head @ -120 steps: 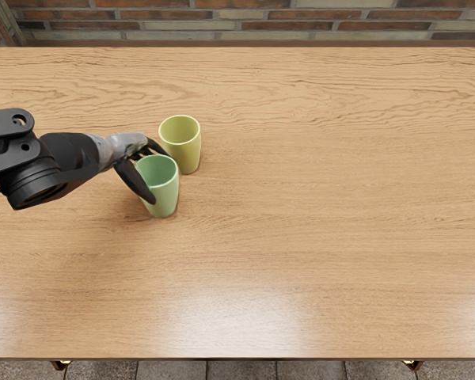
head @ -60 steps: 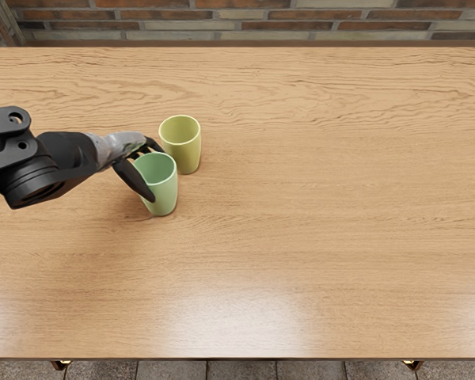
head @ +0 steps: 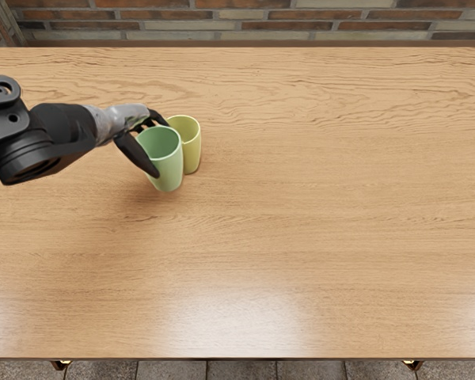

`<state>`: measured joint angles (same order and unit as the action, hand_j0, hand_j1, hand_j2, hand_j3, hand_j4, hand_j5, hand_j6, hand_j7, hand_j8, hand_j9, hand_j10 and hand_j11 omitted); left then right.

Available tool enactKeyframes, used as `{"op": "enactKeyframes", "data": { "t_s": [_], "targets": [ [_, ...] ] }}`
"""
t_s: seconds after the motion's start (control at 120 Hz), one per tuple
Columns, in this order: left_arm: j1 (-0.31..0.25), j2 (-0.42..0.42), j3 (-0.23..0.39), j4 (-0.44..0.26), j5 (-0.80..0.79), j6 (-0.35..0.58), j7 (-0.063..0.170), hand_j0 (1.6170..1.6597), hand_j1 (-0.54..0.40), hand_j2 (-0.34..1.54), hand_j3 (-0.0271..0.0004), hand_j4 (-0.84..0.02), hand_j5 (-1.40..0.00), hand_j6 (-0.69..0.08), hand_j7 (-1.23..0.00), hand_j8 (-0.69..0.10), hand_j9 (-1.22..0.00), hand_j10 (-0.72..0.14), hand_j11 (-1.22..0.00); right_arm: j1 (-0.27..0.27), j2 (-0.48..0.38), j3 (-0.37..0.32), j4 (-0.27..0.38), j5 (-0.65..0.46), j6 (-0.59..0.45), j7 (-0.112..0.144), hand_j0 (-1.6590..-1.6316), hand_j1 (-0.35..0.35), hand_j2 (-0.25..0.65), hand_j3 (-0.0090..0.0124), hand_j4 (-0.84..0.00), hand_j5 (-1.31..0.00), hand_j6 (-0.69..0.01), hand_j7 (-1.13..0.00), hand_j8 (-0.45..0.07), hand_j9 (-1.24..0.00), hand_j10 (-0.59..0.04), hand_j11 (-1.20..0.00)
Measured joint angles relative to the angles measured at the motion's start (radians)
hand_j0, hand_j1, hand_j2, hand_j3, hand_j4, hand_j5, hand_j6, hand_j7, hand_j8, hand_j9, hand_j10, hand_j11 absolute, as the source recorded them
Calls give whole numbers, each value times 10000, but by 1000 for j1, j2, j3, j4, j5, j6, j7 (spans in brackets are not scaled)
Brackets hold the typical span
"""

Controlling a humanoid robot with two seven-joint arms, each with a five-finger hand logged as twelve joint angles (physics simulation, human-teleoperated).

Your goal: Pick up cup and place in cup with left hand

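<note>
Wooden table (head: pixel 324 214), left hand (head: pixel 128 119) pinching green cup (head: pixel 168 172), seemingly raised, yellow cup (head: pixel 192 150) partly behind

Bright, fairly even light covers the scene. White glare pools on the near part of the wooden table (head: pixel 324 222), around its middle and toward both near corners. A faint, soft-edged shadow lies below the green cup (head: pixel 169 170). Wood grain and the brick wall's (head: pixel 301 25) joints read clearly; the table's long edges run straight.
</note>
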<state>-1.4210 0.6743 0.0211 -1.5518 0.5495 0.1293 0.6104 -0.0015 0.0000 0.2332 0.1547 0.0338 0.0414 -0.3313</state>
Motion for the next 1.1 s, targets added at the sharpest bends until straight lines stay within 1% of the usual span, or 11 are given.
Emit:
{"op": "enactKeyframes", "data": {
  "t_s": [0.042,0.175,0.208,0.25,0.292,0.4,0.475,0.633,0.967,1.025,1.1],
  "targets": [
    [-18,15,0,-1,-6,-8,0,16523,-1948,765,0,-2093,-7528,-1426,-7315,-1919,-7032,-4277,-7131,0,0,0,0,0,0,0,-16581,-3490,-1,0,-1,0,-1,0,0,0,0,0],
    [-66,21,-1,-2,-28,-38,0,16523,-2227,970,0,-2046,-7478,-1467,-7162,-1797,-7062,-4133,-7163,0,0,0,0,0,0,0,-16581,-3490,-1,0,-2,0,-1,0,-1,0,0,0],
    [-80,25,-1,-2,-36,-45,0,16520,-2212,952,0,-1993,-7530,-1320,-7164,-1776,-7077,-4171,-7176,1,0,0,0,0,0,0,-16581,-3490,-1,0,-1,0,-1,0,0,0,0,0],
    [-85,28,-1,-2,-41,-54,0,16521,-2342,1061,0,-1960,-7482,-1364,-7194,-1769,-7097,-4136,-7190,2,0,0,0,0,0,0,-16581,-3490,-1,0,-2,0,-2,0,-1,0,0,0],
    [-100,28,-1,-2,-49,-62,0,16518,-2238,998,0,-2014,-7461,-1403,-7174,-1802,-7114,-4189,-7195,2,0,0,-1,0,0,0,-16581,-3490,-1,0,-2,0,-1,0,-1,0,0,0],
    [-143,27,-1,0,-73,-79,0,16518,-2363,1103,0,-1981,-7363,-1356,-7135,-1744,-7140,-4247,-7210,3,0,0,-1,0,0,0,-16581,-3490,-1,0,-2,0,-2,0,-1,0,0,0],
    [-173,27,1,1,-92,-88,0,16518,-2203,991,0,-2064,-7352,-1424,-7129,-1827,-7145,-4366,-7210,4,0,0,-1,0,0,0,-16581,-3490,-1,0,-1,0,-1,0,-1,0,0,0],
    [-209,28,4,20,-118,-112,0,16519,-2184,945,0,-2092,-7374,-1489,-7156,-1868,-7130,-4441,-7231,4,0,0,-1,0,0,0,-16581,-3490,-1,0,-2,0,-2,0,-1,0,0,0],
    [-213,14,5,128,-130,-167,0,16513,-2328,990,0,-1906,-7457,-1335,-7230,-1725,-7188,-4301,-7325,5,0,0,-1,0,0,0,-16581,-3490,-1,0,-2,0,-2,0,-1,0,-1,0],
    [-223,6,4,144,-130,-176,0,16512,-2305,984,0,-1972,-7440,-1389,-7204,-1759,-7183,-4317,-7342,5,0,0,-1,0,0,0,-16581,-3490,-1,0,-2,0,-2,0,-1,0,0,0],
    [-226,-2,4,162,-131,-181,0,16511,-2368,1021,0,-1842,-7515,-1293,-7280,-1706,-7230,-4305,-7374,5,0,0,-1,0,0,0,-16581,-3490,-1,0,-2,0,-2,0,-1,0,-1,0]
  ]
}}
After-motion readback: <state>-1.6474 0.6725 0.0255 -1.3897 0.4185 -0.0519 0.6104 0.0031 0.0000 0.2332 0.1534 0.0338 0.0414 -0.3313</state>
